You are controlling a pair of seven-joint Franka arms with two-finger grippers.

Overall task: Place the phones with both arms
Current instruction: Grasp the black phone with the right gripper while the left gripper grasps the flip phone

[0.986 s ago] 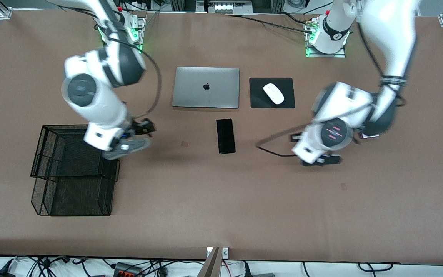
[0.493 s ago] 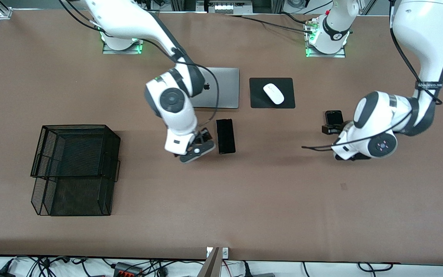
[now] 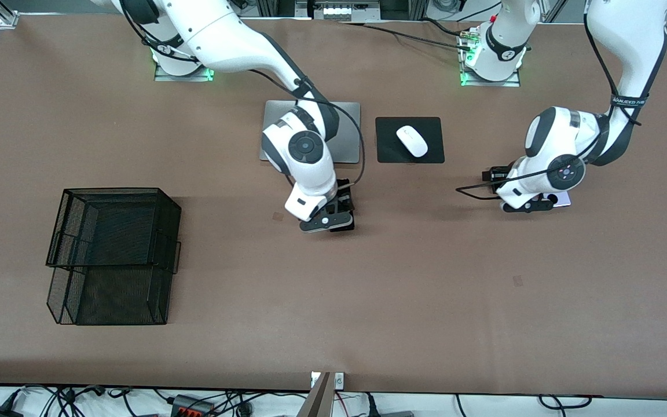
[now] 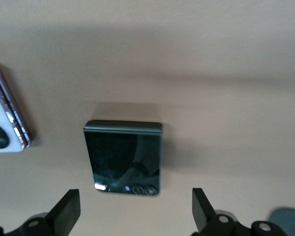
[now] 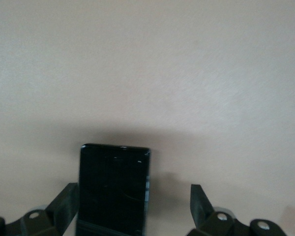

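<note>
The long thin black phone [image 5: 113, 189] lies flat between the spread fingers of my right gripper [image 5: 132, 206], nearer one finger and untouched. In the front view my right gripper [image 3: 342, 200] hangs low over it and only the phone's end [image 3: 346, 228] shows. The small squarish black phone [image 4: 124, 157] lies flat on the table just ahead of my open left gripper [image 4: 133, 211]. The lilac-white phone [image 4: 5, 123] lies beside it. In the front view my left gripper [image 3: 501, 180] covers the small black phone, and the lilac-white phone [image 3: 563, 200] peeks out from under the wrist.
A silver laptop [image 3: 346, 114] lies closed under the right arm's forearm. A white mouse [image 3: 411, 141] sits on a black pad [image 3: 388, 152] beside it. Two stacked black wire baskets [image 3: 113, 255] stand toward the right arm's end of the table.
The right arm has swung from the wire baskets to over the long black phone. The left arm has moved over the two small phones and now covers the small black one.
</note>
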